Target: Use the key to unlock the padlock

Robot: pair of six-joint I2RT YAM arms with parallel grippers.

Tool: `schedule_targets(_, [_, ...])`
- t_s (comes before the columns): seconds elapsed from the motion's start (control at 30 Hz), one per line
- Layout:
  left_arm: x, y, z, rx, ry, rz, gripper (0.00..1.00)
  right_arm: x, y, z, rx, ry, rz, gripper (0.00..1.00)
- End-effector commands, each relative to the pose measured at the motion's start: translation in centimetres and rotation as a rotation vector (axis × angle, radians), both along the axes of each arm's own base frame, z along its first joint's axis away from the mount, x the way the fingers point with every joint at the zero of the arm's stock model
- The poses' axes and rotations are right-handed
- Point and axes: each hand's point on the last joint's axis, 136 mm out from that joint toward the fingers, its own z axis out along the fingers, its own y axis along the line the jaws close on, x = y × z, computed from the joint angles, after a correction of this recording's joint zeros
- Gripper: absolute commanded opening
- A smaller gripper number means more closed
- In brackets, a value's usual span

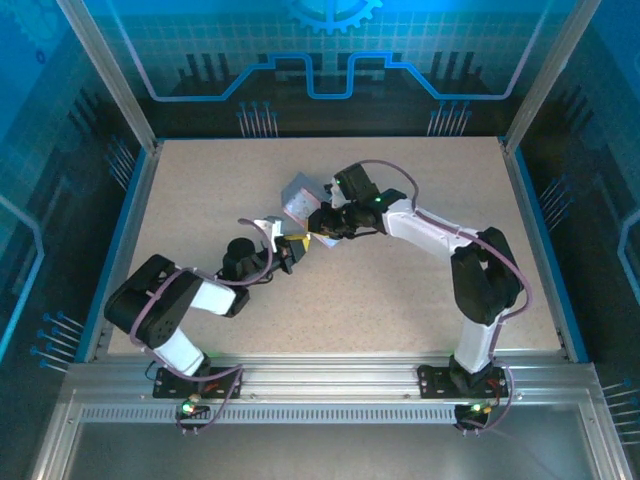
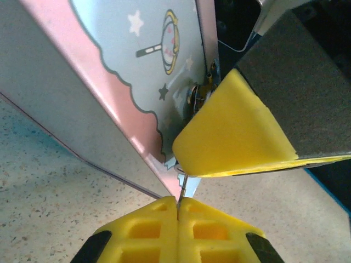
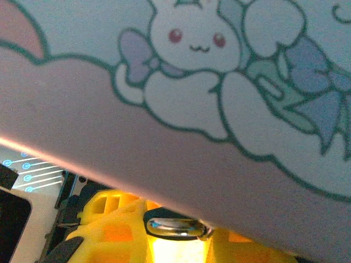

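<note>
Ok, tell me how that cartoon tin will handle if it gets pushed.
The tin is probably stiff: its panels look flat, with crisp edges. It appears held up off the table in the right gripper, so a nudge could well tilt it. Its printed face looks smooth and glossy, so it may slip in a loose grip.

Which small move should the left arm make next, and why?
Probably nudge the left fingers so the key lines up with the padlock held in the right fingers: the key tip stands just under a right finger, beside the tin, not yet inserted.

Left hand (image 2: 178,203) shut tight, right hand (image 1: 320,228) clamped.
</note>
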Motion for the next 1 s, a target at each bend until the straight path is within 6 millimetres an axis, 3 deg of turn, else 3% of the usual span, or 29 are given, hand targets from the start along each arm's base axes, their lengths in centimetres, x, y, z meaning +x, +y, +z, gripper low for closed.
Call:
schedule_targets(0.0, [1.0,-1.7,6.5,-0.076,-0.255,-0.026,0.00,-6.8,4.8,0.1,0.097,0.123,0.221,0.00])
schedule_targets(0.13, [0.8,-2.2,7.0,-0.117,-0.228,-0.080,0.00,-6.4,4.2,-0.2,0.058,0.090,0.190,0.11])
schedule_targets(0.27, [0.3,-1.9,5.1,-0.109,-0.164,-0.087,0.00,-5.6,3.2,-0.2,0.002,0.039,0.141,0.24])
schedule_targets(0.4, [-0.5,-1.4,2.8,-0.097,-0.098,-0.079,0.00,-5.1,2.4,-0.1,-0.040,-0.007,0.095,0.30])
schedule_targets(0.53, [-0.9,-1.2,2.0,-0.093,-0.070,-0.078,0.00,-5.1,2.4,0.0,-0.062,-0.037,0.076,0.45])
schedule_targets(0.77, [-1.2,-1.2,1.7,-0.096,-0.054,-0.084,0.00,-5.4,2.4,-0.1,-0.083,-0.048,0.051,0.49])
schedule_targets(0.97, [-1.6,-0.9,0.7,-0.084,-0.030,-0.082,0.00,-5.1,1.3,-0.2,-0.130,-0.061,0.013,0.55])
